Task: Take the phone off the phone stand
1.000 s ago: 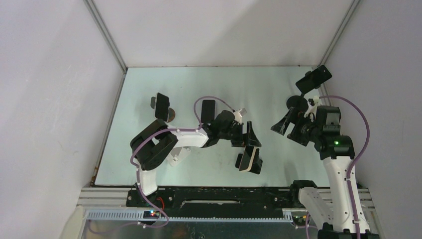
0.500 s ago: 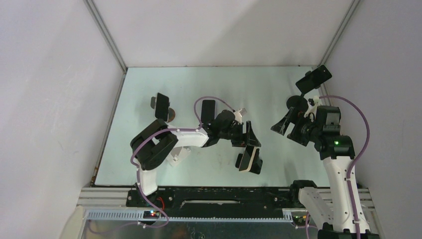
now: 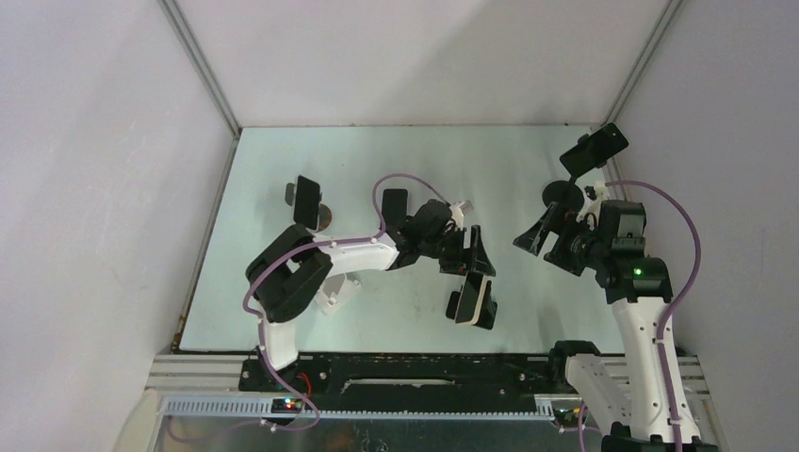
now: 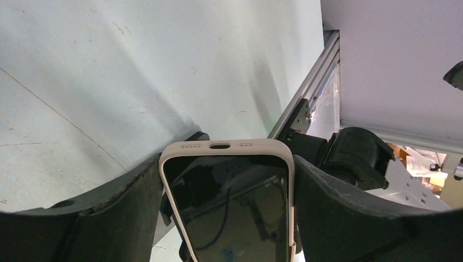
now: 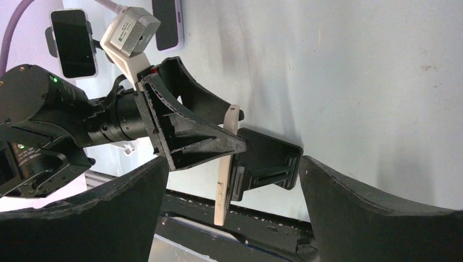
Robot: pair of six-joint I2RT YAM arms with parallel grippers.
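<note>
Plainly, of all that sits on the table (image 3: 396, 160), the black stand (image 5: 270, 159) is the thing to reckon from. The left arm (image 3: 311, 268) reaches in from the stand's left. Its left gripper (image 3: 471, 275) is just beyond the stand and pinches the phone. The right gripper (image 3: 535, 235) hangs well apart, right of the stand and beyond it, spread wide with nothing between its fingers.

The phone (image 4: 229, 202), in a pale case, leans against the stand and is not yet lifted clear of it. One finger (image 4: 109, 218) presses on each of its long sides.

I judge the phone stiff and fairly light, with a glass face that would not take a knock. The case looks smooth, so it could slip under a loose pinch. The long sides are the right place to hold. The stand looks light and may tip or come along with it.
</note>
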